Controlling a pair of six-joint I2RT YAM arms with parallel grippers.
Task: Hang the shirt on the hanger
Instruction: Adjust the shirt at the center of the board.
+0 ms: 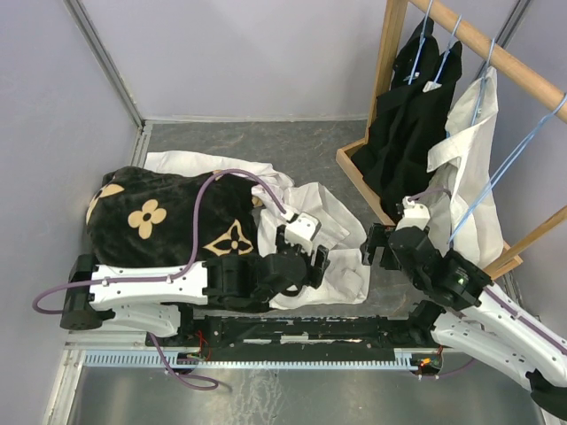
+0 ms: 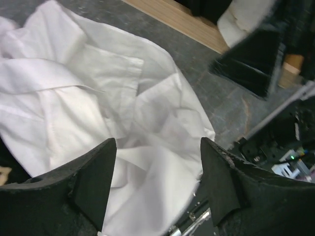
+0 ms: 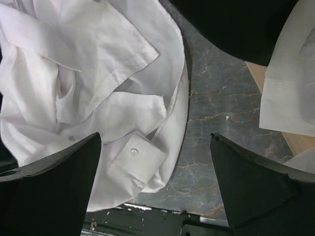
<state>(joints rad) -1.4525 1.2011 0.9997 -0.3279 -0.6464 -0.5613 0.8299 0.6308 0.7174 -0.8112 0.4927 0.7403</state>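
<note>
Under my left fingers (image 2: 93, 182), wide and empty, the white shirt (image 1: 332, 221) lies crumpled on the surface (image 1: 310, 146), stretched roughly left to right. My right fingers (image 3: 54, 182), also wide, hover over its cuff (image 3: 135, 155); the right arm seems nearer.

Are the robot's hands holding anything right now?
No, nothing is held. The left gripper is open above the crumpled white shirt, and the right gripper is open over the shirt's edge.
</note>
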